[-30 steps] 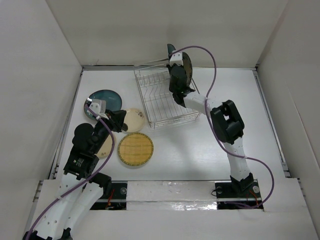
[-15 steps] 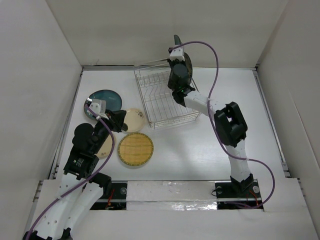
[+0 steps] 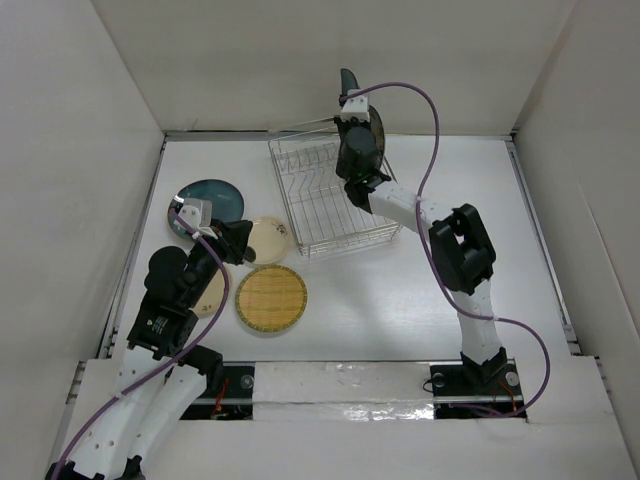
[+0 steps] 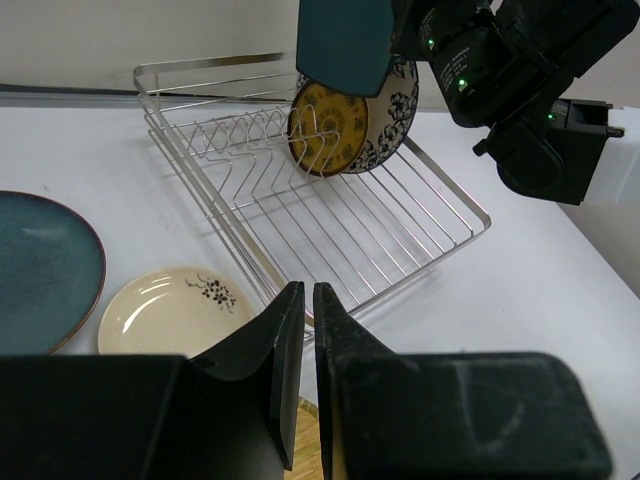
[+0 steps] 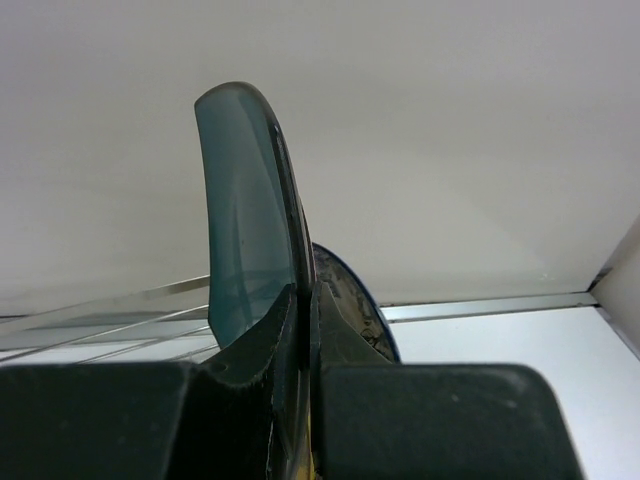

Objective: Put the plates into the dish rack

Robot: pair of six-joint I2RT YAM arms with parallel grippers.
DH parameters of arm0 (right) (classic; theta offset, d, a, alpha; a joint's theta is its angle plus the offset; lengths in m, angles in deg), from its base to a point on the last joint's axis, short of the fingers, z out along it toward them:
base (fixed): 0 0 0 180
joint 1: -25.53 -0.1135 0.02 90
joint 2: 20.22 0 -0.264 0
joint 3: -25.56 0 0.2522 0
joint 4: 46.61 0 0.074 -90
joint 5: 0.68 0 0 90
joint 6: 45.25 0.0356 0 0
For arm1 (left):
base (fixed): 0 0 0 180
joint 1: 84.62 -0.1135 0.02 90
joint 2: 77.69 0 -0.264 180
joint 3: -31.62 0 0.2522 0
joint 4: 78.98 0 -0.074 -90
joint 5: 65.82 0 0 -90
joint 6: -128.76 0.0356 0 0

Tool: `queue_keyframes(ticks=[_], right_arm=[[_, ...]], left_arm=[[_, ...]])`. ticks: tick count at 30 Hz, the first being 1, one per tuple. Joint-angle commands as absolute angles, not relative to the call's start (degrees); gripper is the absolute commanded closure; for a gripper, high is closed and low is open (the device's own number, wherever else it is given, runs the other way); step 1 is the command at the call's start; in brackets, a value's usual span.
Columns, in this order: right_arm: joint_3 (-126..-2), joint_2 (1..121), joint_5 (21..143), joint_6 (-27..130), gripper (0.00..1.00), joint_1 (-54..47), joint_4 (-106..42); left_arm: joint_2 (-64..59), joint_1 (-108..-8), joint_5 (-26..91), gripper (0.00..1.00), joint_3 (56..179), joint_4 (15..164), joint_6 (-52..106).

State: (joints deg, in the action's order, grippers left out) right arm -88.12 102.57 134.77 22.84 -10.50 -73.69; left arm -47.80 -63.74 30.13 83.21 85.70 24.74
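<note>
My right gripper (image 3: 349, 104) is shut on the square dark teal plate (image 5: 245, 230), holding it upright on edge above the far right end of the dish rack (image 3: 325, 195). In the left wrist view that plate (image 4: 345, 40) hangs over the small yellow-brown plate (image 4: 325, 125) and the blue-and-white plate (image 4: 392, 105), which stand in the rack's slots (image 4: 330, 215). The round teal plate (image 3: 210, 198), a cream plate with a flower sprig (image 3: 268, 238) and the woven tan plate (image 3: 271, 298) lie flat left of the rack. My left gripper (image 4: 308, 292) is shut and empty, above the cream plate's near edge.
A second cream plate (image 3: 211, 290) lies partly under my left arm. White walls enclose the table on the left, back and right. The rack's near right corner (image 4: 485, 215) sits close to my right arm's forearm (image 3: 405, 205).
My right gripper has raised the square teal plate and carried it slightly toward the back wall over the rack. The left arm has not moved.
</note>
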Motion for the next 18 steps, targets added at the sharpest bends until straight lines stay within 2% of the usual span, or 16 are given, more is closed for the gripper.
queue_keyframes(ticks=[1,18], right_arm=[[-93.1,99.2,131.9,28.0,1.00,-10.5,-81.6],[-88.6,102.0,132.4,31.0,1.00,-9.4,-80.9]], left_arm=[[-47.8,-64.0,30.4,0.94,82.7,87.9,24.6],[-47.4,-64.0,30.6,0.94,82.6,88.0,24.6]])
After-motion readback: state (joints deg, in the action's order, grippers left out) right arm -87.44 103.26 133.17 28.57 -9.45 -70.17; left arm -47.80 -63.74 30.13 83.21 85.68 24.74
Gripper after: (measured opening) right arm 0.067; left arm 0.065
